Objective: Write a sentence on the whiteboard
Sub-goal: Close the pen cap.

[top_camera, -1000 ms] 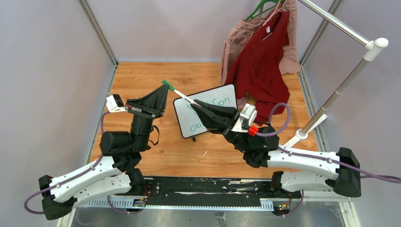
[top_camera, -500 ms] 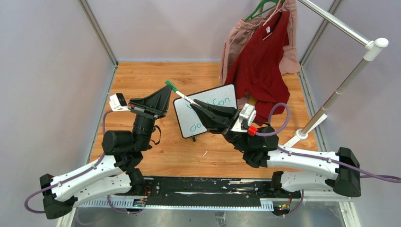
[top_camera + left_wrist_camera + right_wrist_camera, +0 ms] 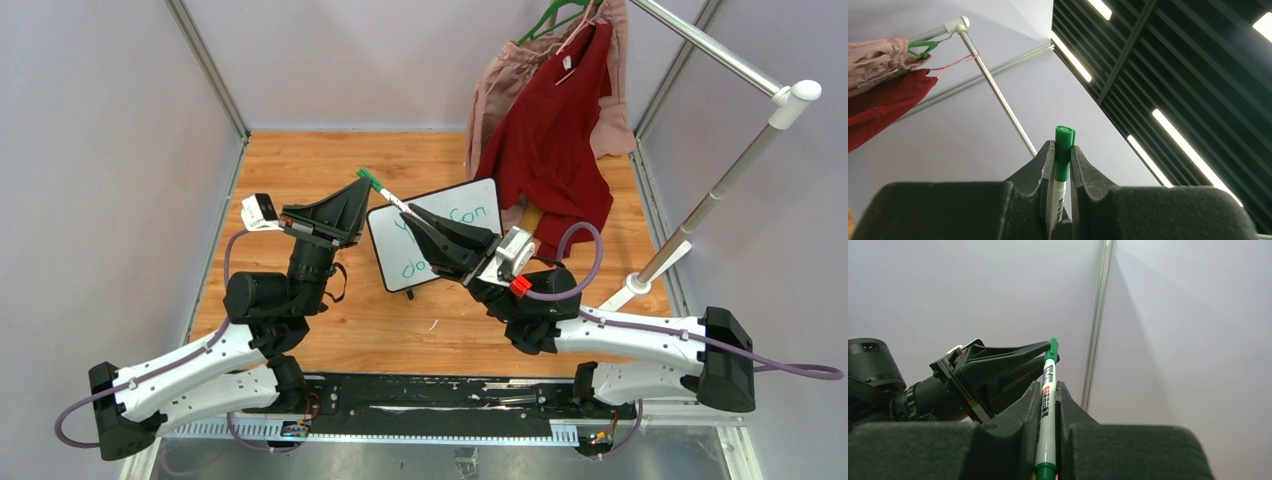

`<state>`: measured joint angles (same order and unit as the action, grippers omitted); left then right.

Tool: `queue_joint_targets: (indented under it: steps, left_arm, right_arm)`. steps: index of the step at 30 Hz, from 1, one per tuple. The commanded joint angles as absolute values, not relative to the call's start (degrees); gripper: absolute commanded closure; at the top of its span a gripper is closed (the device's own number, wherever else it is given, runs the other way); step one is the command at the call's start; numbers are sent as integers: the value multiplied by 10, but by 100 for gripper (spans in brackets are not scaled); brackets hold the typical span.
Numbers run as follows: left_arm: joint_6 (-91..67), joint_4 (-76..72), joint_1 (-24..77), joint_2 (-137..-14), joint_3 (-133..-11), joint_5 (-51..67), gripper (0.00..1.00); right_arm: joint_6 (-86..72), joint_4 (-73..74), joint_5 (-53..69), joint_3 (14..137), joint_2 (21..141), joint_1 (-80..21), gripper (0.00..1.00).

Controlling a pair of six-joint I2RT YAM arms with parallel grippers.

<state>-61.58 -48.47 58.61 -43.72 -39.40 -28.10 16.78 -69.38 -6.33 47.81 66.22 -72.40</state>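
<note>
The whiteboard (image 3: 390, 245) lies tilted on the wooden floor at centre. Of the green sentence, only "Y", "Con" (image 3: 474, 215) and "do" (image 3: 412, 266) show; my right gripper hides the other letters. My right gripper (image 3: 413, 212) is shut on the white body of a green marker (image 3: 392, 199), held above the board's top left corner. My left gripper (image 3: 360, 192) is shut on the marker's green cap (image 3: 370, 180). In the left wrist view the cap (image 3: 1064, 150) sits clamped between the fingers. In the right wrist view the marker body (image 3: 1047, 405) runs up between the fingers to the left gripper (image 3: 1045, 351).
A red garment (image 3: 548, 140) and a pink garment (image 3: 498, 90) hang from a metal clothes rack (image 3: 722, 180) at the back right, touching the board's right edge. The rack's base (image 3: 640, 285) stands behind my right arm. Grey walls enclose the floor.
The left gripper and the marker's cap have shifted a little to the right. The left arm has swung right, and the right wrist has shifted slightly left. Both grips are unchanged.
</note>
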Motion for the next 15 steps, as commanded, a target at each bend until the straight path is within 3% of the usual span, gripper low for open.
queue_joint_targets:
  steps: [1, 15]
  left_arm:
    - [-626, -489, 589, -451, -395, -251, 100]
    - [-631, -439, 589, -497, -439, -177, 100]
  right_arm:
    - [240, -737, -103, 497, 683, -739, 100]
    - [308, -749, -111, 517, 713, -752, 100]
